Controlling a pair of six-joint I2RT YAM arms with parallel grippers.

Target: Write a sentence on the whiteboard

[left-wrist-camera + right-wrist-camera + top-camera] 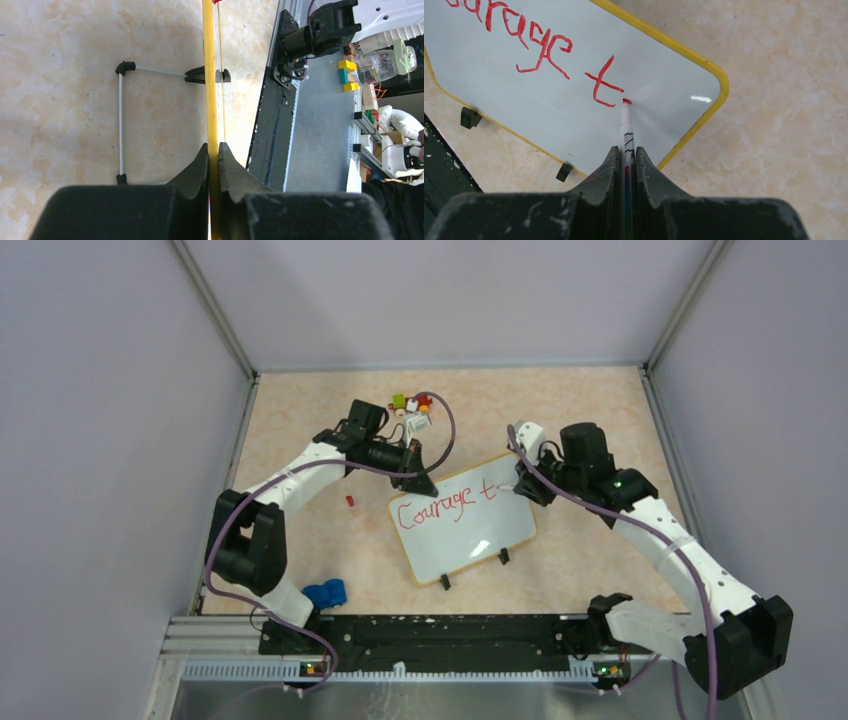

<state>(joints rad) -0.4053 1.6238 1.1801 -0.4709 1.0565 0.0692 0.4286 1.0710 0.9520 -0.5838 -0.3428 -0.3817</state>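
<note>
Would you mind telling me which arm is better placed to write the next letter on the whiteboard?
Right. The right hand grips the marker, its red tip on the whiteboard just past the "t". The left hand is clamped on the board's yellow rim.

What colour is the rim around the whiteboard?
The whiteboard has a yellow rim; the right wrist view shows it best.

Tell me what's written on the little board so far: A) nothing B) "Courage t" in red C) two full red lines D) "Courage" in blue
B: the whiteboard carries only red "Courage t", with the marker tip right after the t.
</note>
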